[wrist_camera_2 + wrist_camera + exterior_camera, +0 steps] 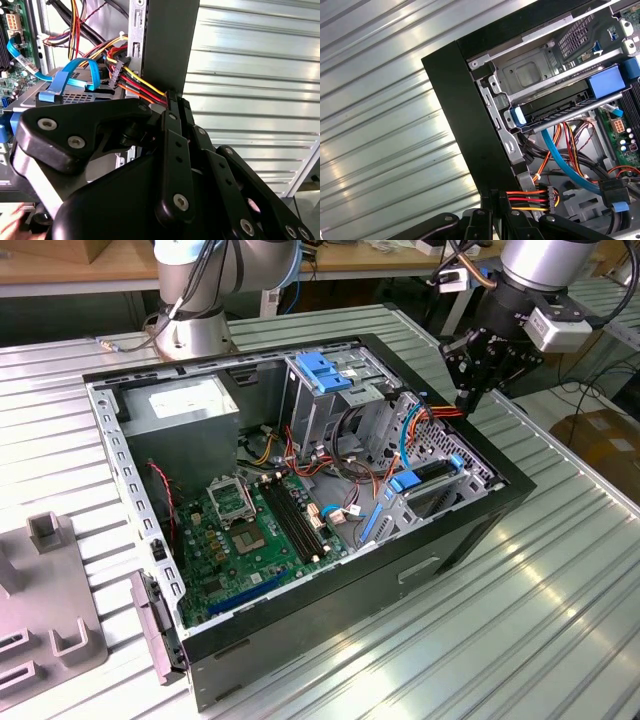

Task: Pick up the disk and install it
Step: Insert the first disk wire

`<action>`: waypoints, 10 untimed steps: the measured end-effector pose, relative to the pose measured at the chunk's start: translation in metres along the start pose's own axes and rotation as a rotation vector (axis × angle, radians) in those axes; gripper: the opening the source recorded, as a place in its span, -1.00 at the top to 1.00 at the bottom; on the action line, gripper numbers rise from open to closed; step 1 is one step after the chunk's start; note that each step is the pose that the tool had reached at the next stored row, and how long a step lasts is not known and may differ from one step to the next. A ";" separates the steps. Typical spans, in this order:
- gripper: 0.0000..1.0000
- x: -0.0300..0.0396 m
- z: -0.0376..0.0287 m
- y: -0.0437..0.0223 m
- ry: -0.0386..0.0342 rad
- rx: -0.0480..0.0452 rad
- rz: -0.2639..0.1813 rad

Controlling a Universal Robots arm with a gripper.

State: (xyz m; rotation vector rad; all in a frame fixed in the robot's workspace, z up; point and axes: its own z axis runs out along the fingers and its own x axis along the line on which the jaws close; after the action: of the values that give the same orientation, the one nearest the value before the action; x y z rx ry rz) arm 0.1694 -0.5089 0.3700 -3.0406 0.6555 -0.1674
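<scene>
The disk is a flat black drive with blue end tabs. It lies in the metal bay at the open computer case's right side in the exterior view. In the first wrist view the disk sits slotted in the bay between its two blue tabs. My gripper hangs above the case's far right rim, apart from the disk, with its black fingers together and wires held between them. In both wrist views the gripper points at the case's black wall and holds a bundle of red, yellow and orange wires.
The open black case rests on a ribbed metal table. Inside are a green motherboard, a grey power supply and a tall cage with a light-blue latch. A thin blue cable runs below the bay. Grey fixtures stand on the exterior view's left.
</scene>
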 end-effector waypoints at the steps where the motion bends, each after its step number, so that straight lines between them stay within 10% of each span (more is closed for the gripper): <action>1: 0.67 0.0000 0.0000 0.0000 0.0000 0.0000 0.000; 10: 0.67 -0.0096 -0.0012 0.0044 0.0005 -0.0010 0.012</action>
State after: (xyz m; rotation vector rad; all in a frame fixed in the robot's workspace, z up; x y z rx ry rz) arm 0.1587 -0.5089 0.3700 -3.0370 0.6737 -0.1676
